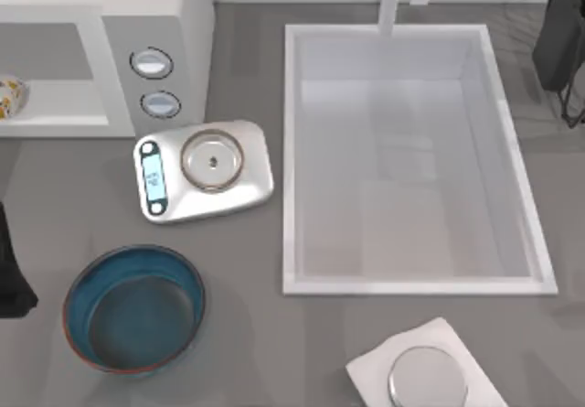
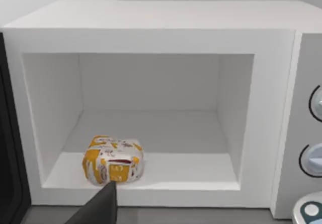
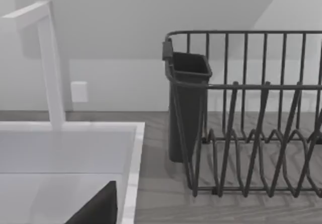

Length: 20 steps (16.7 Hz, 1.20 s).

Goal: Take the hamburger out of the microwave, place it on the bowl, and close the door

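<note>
The grey desk (image 1: 64, 215) carries the microwave (image 1: 183, 23) at its far left corner, a silver kitchen scale (image 1: 203, 171) just in front of it, and the blue bowl (image 1: 133, 309) near the front left edge. A white sink basin (image 1: 411, 151) is set mid-desk, a steel disc on a white square base (image 1: 427, 377) sits at the front edge, and a dark dish rack (image 3: 251, 133) stands at the far right.

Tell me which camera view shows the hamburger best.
The left wrist view: the hamburger sits whole on the floor of the open microwave, near the front. The top view catches just a sliver of it at the picture's left edge. The right wrist view faces the sink and dish rack instead.
</note>
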Each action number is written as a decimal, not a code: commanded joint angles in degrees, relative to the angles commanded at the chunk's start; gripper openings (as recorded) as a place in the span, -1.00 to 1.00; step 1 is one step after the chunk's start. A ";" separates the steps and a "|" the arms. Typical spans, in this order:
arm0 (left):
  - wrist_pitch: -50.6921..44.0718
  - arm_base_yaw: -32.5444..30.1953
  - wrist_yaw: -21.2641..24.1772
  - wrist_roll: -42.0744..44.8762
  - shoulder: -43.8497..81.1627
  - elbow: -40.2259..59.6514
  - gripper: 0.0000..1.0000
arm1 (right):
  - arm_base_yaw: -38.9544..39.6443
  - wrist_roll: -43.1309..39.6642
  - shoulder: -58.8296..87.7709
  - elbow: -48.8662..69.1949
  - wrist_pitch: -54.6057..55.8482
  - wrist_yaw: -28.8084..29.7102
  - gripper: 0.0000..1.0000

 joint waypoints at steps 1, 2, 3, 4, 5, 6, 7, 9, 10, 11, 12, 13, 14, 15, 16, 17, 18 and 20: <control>0.53 0.11 0.12 0.05 1.10 0.42 1.00 | 0.00 0.00 0.00 0.00 0.00 0.00 1.00; 1.32 0.26 0.30 0.11 2.77 1.06 1.00 | 0.00 0.00 0.00 0.00 0.00 0.00 1.00; 2.38 0.47 0.54 0.20 4.97 1.89 1.00 | 0.00 0.00 0.00 0.00 0.00 0.00 1.00; 3.71 0.74 0.84 0.32 7.75 2.95 1.00 | 0.00 0.00 0.00 0.00 0.00 0.00 1.00; 5.28 1.05 1.20 0.45 11.05 4.21 1.00 | 0.00 0.00 0.00 0.00 0.00 0.00 1.00; 7.05 1.41 1.60 0.61 14.76 5.62 1.00 | 0.00 0.00 0.00 0.00 0.00 0.00 1.00; 9.00 1.80 2.04 0.78 18.85 7.18 1.00 | 0.00 0.00 0.00 0.00 0.00 0.00 1.00; 13.40 2.68 3.04 1.16 28.08 10.69 1.00 | 0.00 0.00 0.00 0.00 0.00 0.00 1.00; 15.84 3.17 3.59 1.38 33.21 12.64 1.00 | 0.00 0.00 0.00 0.00 0.00 0.00 1.00; 18.39 3.69 4.17 1.60 38.56 14.67 1.00 | 0.00 0.00 0.00 0.00 0.00 0.00 1.00; 21.02 4.22 4.76 1.84 44.11 16.78 1.00 | 0.00 0.00 0.00 0.00 0.00 0.00 1.00; 23.74 4.76 5.38 2.08 49.83 18.95 1.00 | 0.00 0.00 0.00 0.00 0.00 0.00 1.00; 26.51 5.33 6.01 2.32 55.68 21.17 1.00 | 0.00 0.00 0.00 0.00 0.00 0.00 1.00; 29.34 5.90 6.65 2.57 61.64 23.42 1.00 | 0.00 0.00 0.00 0.00 0.00 0.00 1.00; 32.18 6.47 7.29 2.82 67.65 25.70 1.00 | 0.00 0.00 0.00 0.00 0.00 0.00 1.00; 35.03 7.05 7.94 3.08 73.66 27.98 1.00 | 0.00 0.00 0.00 0.00 0.00 0.00 1.00; 37.87 7.62 8.58 3.33 79.66 30.25 1.00 | 0.00 0.00 0.00 0.00 0.00 0.00 1.00; 43.45 8.75 9.84 3.82 91.44 34.70 1.00 | 0.00 0.00 0.00 0.00 0.00 0.00 1.00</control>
